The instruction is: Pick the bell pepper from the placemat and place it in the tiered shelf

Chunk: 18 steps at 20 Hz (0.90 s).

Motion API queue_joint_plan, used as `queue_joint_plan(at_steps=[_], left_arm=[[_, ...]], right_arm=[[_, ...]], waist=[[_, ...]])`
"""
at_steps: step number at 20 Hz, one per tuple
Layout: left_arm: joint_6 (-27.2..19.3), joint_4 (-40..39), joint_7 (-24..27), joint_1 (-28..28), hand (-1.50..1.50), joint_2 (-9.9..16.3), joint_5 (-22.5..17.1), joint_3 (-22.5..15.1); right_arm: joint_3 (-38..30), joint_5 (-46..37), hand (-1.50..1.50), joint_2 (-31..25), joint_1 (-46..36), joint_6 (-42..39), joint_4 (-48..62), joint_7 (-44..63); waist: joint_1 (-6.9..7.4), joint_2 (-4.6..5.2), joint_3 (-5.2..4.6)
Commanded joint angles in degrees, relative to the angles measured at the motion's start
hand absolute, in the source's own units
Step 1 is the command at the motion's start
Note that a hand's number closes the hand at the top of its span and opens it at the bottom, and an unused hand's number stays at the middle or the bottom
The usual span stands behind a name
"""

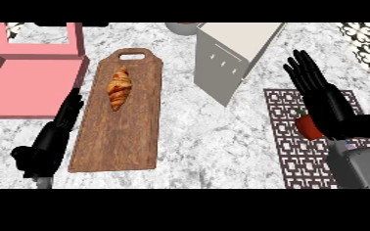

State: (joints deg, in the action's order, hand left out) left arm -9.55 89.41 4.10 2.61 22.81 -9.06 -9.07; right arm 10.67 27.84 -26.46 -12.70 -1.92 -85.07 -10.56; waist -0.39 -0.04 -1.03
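one red bell pepper (309,125) lies on the patterned placemat (289,151) at right of frame, partly hidden by the right hand (321,98), fingers straight and apart, positioned above for grasping. left hand (51,137) rests lower left, fingers relaxed. pink tiered shelf (39,73) stands upper left.

The desk (188,127) under me is white marble veined in grey, and on it lies a warm brown wooden cutting board (119,127) with visible grain, carrying a golden-brown croissant (119,88) with darker baked ridges. To the side stands my pink tiered shelf (39,73), while a grey box-like block (227,61) shows a paler, cream-toned face — plain next to the placemat (292,151), which is dark brown with a white lattice pattern. My left hand (47,144) and right hand (321,98) are both black on grey forearms, and the bell pepper (309,126) is bright red with a green stem.
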Motion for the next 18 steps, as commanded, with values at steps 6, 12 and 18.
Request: queue_joint_plan(at_steps=[6,12,18], left_arm=[[-6.09,5.08,-5.57,-6.43,0.00,-2.30,-1.41,5.47],[-7.00,4.78,-9.90,-7.29,0.00,-4.26,-0.79,4.12],[-8.39,5.52,-11.16,-8.28,0.00,-4.96,0.63,3.74]], right_arm=[[1.00,1.73,1.50,-10.36,-8.64,-23.91,6.84,0.92],[-10.61,11.73,-1.50,-13.08,-12.52,-31.91,21.70,2.34],[-7.81,3.03,-1.50,-23.59,-13.50,-47.45,20.37,-2.07]], waist=[[2.37,0.38,1.16],[1.12,0.29,1.11],[0.74,0.06,1.07]])
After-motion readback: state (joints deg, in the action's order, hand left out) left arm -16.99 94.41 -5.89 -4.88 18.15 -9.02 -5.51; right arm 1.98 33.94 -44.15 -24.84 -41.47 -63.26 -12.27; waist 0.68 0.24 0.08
